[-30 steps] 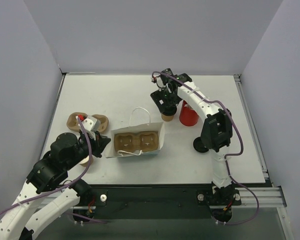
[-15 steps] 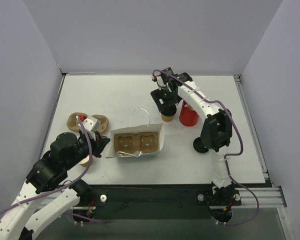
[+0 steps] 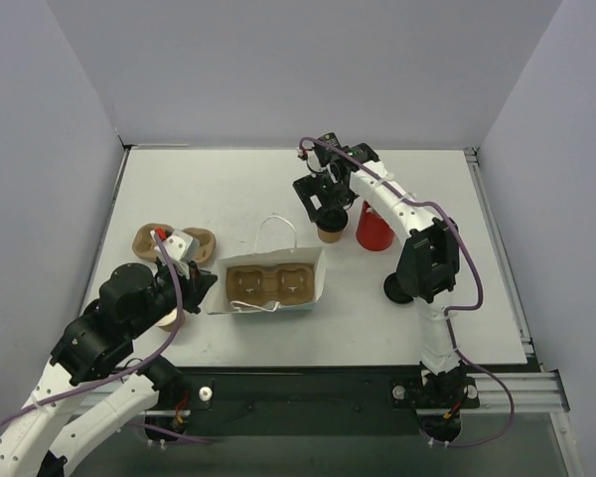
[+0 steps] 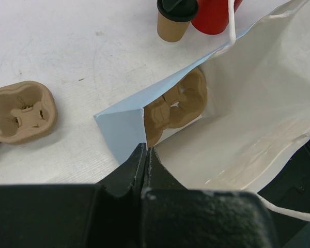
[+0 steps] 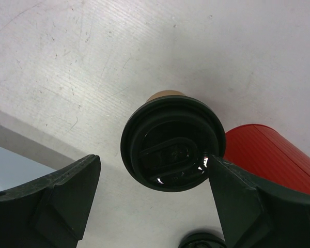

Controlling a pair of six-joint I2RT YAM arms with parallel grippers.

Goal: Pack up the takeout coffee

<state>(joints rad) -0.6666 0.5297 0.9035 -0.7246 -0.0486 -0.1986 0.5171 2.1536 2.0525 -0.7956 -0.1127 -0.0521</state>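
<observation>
The takeout coffee (image 3: 328,233) is a small tan cup with a black lid (image 5: 173,144), standing upright behind the bag next to a red cup (image 3: 374,229). My right gripper (image 3: 327,204) hangs over it, open, with one finger on each side of the lid (image 5: 154,161). The right fingertip is at the lid's rim. The blue bag (image 3: 268,283) lies open with a brown cup carrier (image 4: 175,103) inside. My left gripper (image 4: 144,152) is shut on the bag's left edge (image 3: 205,284). The coffee (image 4: 173,23) also shows beyond the bag's mouth in the left wrist view.
A spare cup carrier (image 3: 169,241) lies left of the bag. A loose black lid (image 3: 397,289) rests on the table right of the bag. The red cup (image 5: 268,155) stands close against the coffee's right side. Walls enclose the table on three sides.
My right gripper has shifted a little to the left and back over the coffee, its jaws narrowing and widening again. The left arm and the bag have stayed still.
</observation>
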